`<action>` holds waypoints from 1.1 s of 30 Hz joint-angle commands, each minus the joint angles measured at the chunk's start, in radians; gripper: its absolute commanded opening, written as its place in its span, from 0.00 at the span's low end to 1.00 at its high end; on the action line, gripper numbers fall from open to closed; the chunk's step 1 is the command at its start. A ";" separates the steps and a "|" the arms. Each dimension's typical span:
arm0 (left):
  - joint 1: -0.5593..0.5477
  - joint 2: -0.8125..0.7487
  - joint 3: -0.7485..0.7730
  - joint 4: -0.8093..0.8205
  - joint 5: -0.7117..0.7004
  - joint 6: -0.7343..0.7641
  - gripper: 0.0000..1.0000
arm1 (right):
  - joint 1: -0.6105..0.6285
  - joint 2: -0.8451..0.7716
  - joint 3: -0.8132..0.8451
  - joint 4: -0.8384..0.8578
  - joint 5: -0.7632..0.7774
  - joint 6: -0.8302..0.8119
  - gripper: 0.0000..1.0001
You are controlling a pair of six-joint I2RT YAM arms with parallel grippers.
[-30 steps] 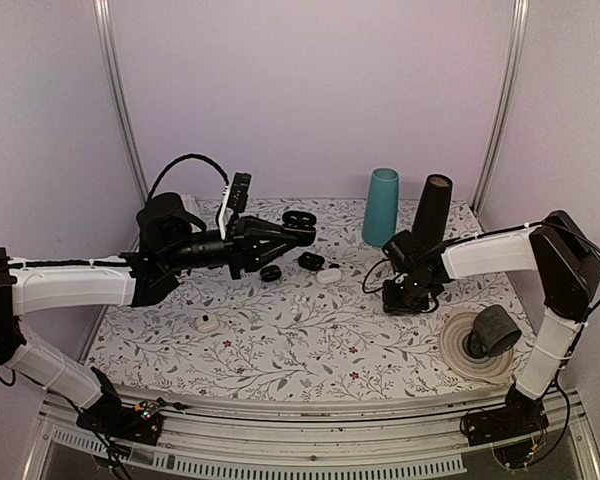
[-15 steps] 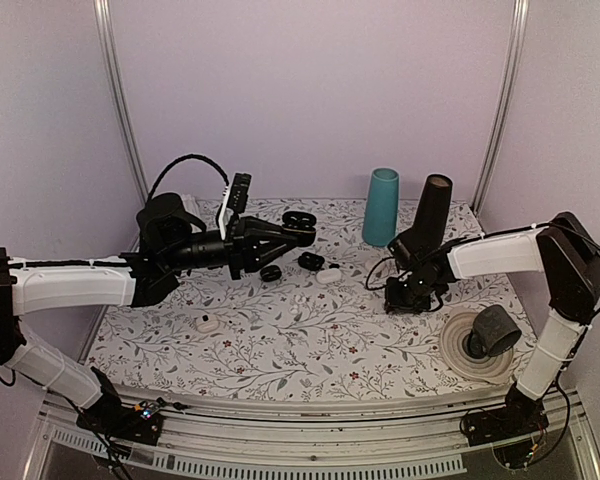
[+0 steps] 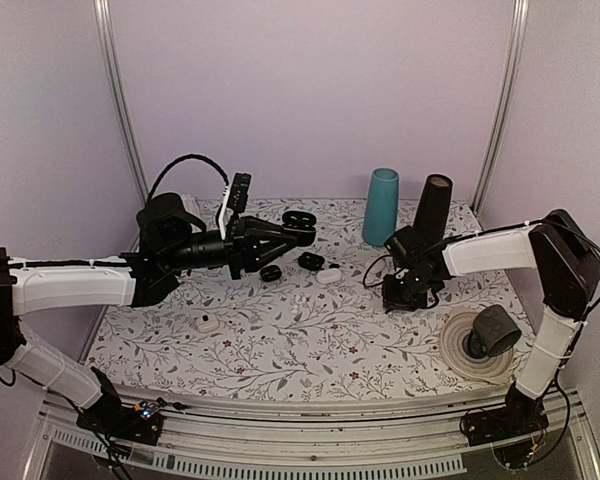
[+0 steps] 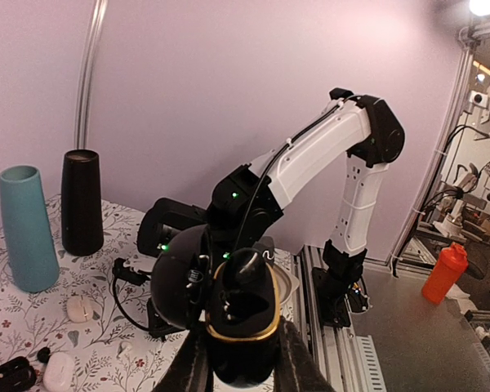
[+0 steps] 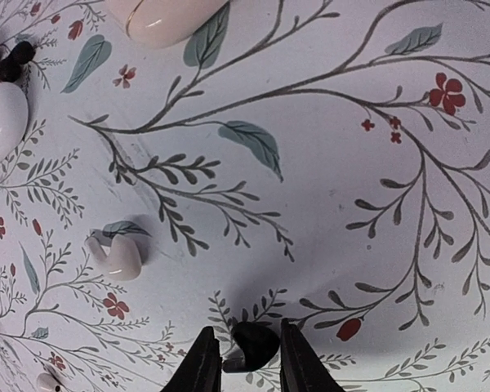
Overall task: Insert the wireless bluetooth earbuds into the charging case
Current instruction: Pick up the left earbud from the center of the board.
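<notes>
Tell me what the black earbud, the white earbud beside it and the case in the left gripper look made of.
The black earbud looks like smooth glossy plastic, with a faint sheen. The white earbud likely the same: soft highlight on its curve. The charging case in the left gripper seems shiny black plastic; its gold-looking rim may be metal or paint.

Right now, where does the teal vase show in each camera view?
Top external: teal vase at the back, right of centre.
Left wrist: at the left edge.
Right wrist: not in view.
Shared landmark: the black vase standing right beside it.
</notes>
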 commanded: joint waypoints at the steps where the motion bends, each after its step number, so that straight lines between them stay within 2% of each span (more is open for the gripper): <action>1: 0.012 0.001 -0.003 0.026 -0.007 0.006 0.00 | 0.020 0.028 0.041 -0.013 0.006 -0.010 0.26; 9: 0.012 -0.005 -0.011 0.026 -0.013 0.008 0.00 | 0.041 0.078 0.092 -0.045 0.011 -0.039 0.25; 22: 0.013 -0.006 -0.014 0.029 -0.016 0.009 0.00 | 0.087 0.142 0.161 -0.164 0.131 -0.061 0.25; 33: 0.012 -0.008 -0.017 0.028 -0.024 0.010 0.00 | 0.106 0.172 0.206 -0.196 0.155 -0.069 0.24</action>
